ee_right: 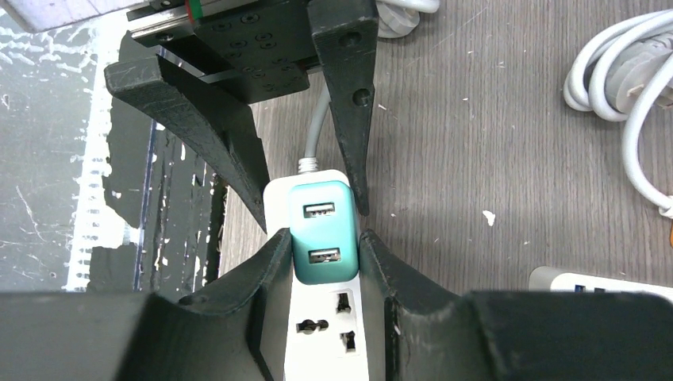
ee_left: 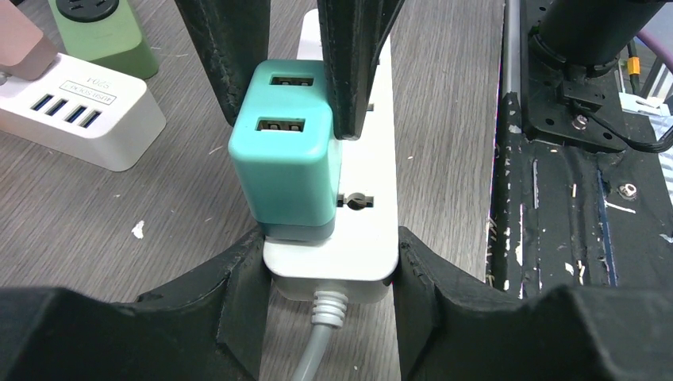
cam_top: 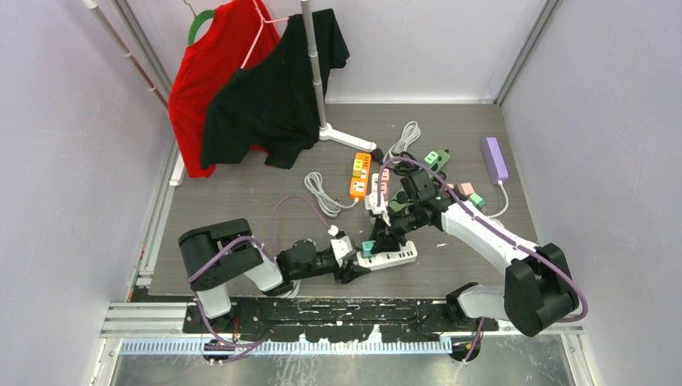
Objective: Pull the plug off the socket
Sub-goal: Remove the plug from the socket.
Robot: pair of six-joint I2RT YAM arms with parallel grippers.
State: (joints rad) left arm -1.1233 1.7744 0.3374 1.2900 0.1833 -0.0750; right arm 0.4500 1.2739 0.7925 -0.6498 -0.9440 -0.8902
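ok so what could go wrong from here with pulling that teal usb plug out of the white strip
1. The left gripper clamps the white plastic power strip only at its cable end, so the free far end may lift or twist with the pull.
2. The right gripper pinches the smooth sides of the teal block-shaped USB plug, so its fingers could slip off.

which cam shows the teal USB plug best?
Left wrist: teal plug is large and central, with both USB ports and its seat in the white strip clear. Right wrist shows it smaller, top-down. Top external: just a small teal spot.
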